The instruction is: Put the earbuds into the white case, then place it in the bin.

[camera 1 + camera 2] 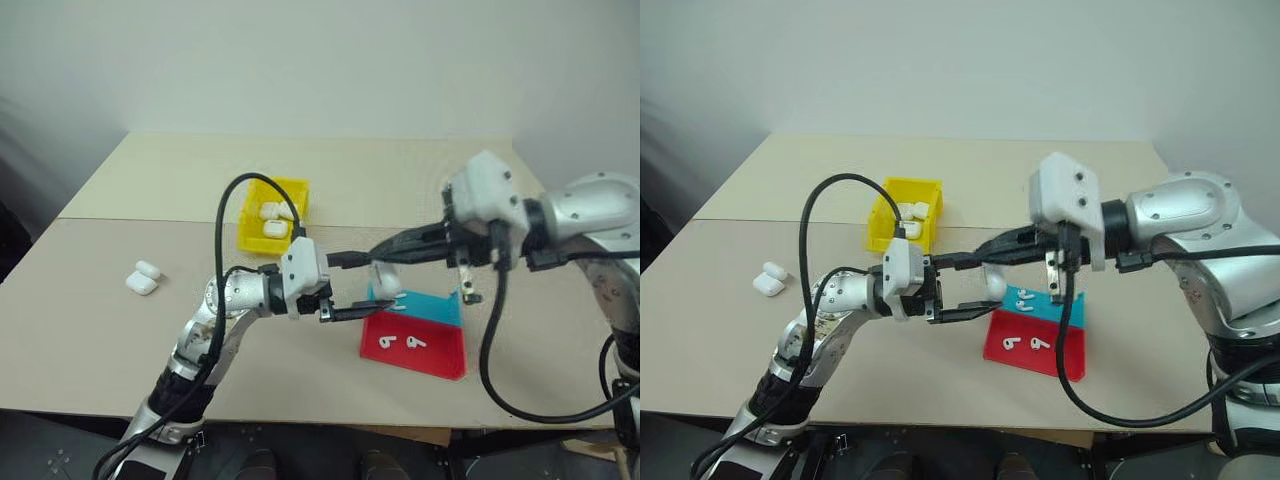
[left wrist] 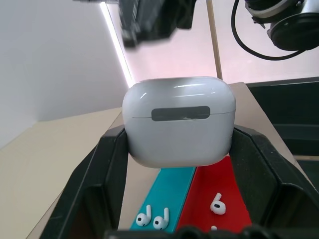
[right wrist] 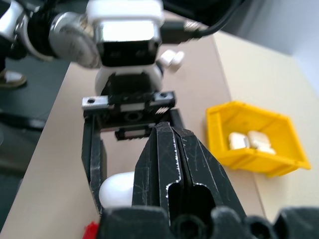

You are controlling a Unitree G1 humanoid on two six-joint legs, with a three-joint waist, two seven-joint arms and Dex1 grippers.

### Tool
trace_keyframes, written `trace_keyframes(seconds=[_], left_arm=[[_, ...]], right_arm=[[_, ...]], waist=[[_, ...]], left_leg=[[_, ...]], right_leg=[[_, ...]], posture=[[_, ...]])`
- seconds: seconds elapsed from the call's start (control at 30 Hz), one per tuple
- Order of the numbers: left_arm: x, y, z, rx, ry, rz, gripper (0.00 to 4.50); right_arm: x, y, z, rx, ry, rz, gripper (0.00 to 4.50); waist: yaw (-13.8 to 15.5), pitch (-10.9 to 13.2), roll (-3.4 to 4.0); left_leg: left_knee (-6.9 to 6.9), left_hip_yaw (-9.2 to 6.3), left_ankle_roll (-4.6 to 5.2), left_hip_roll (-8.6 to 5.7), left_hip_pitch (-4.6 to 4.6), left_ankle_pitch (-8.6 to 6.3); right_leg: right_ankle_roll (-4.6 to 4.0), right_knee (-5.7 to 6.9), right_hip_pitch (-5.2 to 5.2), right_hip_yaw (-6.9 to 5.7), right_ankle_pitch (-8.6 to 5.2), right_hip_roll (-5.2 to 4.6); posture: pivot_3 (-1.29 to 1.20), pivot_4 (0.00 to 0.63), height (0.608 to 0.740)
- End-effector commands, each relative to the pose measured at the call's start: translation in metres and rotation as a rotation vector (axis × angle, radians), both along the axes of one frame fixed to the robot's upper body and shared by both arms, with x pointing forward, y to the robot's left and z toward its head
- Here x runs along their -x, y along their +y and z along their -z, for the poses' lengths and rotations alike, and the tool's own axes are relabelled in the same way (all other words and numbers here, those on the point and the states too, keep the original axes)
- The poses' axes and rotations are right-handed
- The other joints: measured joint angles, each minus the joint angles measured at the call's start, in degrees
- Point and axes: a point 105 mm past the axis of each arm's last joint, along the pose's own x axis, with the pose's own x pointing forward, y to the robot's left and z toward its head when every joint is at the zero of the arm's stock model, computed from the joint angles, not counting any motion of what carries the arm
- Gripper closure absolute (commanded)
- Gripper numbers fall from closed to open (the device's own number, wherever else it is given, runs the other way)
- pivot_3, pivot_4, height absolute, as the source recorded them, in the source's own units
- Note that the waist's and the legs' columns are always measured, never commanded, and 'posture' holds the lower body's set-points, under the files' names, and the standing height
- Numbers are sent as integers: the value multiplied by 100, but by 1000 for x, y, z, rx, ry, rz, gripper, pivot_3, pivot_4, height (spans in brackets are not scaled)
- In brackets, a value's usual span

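Above the near tray [image 1: 440, 355], the left gripper [image 2: 179, 149] clamps the white case [image 2: 178, 122] lid-up; the right gripper [image 3: 172, 149], pinched empty, hangs directly over it, earbuds [image 1: 400, 342] below.

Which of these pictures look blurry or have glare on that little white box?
Left wrist view: the white case is sharp, with bright streaks of glare along its top, while the dark gear above it is blurred. Right wrist view: the right claw up close is fairly sharp; the yellow bin is softer. Left eye view: even light, faint shadows on the table.
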Motion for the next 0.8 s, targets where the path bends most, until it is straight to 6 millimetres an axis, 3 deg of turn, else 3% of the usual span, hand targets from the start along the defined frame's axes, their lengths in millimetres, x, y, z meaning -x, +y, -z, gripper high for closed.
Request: trace_keyframes(seconds=[0.03, 0.07, 0.17, 0.3, 0.4, 0.57, 0.7, 0.8], left_arm=[[-3, 16, -24, 26, -24, -103, 1734], [-6, 18, -27, 30, -16, -131, 1734], [-47, 31, -45, 87, 4, -398, 1734], [-97, 60, -67, 234, -17, -772, 1734], [-126, 79, -60, 186, -65, -1034, 1734], [-159, 95, -36, 50, -41, -1228, 1734], [-176, 102, -17, 10, 109, -1289, 1734], [-179, 97, -14, 2, 97, -1251, 1734]], right_arm=[[1, -17, -23, -150, -24, 74, 4463], [0, -19, -23, -164, -18, 93, 4463], [-15, -31, 6, -170, 47, 257, 4463], [-13, -30, 30, -216, 94, 312, 4463], [-13, -36, 46, -224, 102, 378, 4463], [-13, -47, 63, -196, 131, 446, 4463], [-14, -55, 69, -140, 117, 473, 4463], [-19, -63, 68, -136, 107, 511, 4463]], waist=[[1, 0, 0], [3, 0, 0], [58, -2, -7], [101, -3, -6], [79, -3, -5], [91, -3, -7], [116, -2, -7], [118, -2, -7]], left_leg=[[0, -1, 0, 1, -1, 0], [0, -1, 0, 0, -1, 0], [1, -5, 0, -2, 4, 0], [5, -8, 0, -12, 1, 1], [4, -14, 0, -13, -1, 1], [3, -13, 0, -15, -3, 1], [3, -13, -1, -16, -4, 1], [1, -13, -1, -16, -7, 1]], right_leg=[[0, 0, 0, -1, 0, 0], [0, 1, 0, -1, 0, 0], [2, -1, 13, -9, 1, -3], [10, -1, 10, -4, 6, -6], [10, -2, 7, -4, 6, -3], [10, -2, 4, -4, 6, -4], [10, -5, 6, -7, 6, -5], [11, -11, 4, -8, 6, -4]], posture=[[0, 150, 740], [0, 150, 740], [0, 150, 740], [0, 150, 740], [0, 150, 740], [0, 150, 740], [0, 150, 740], [0, 150, 740]])
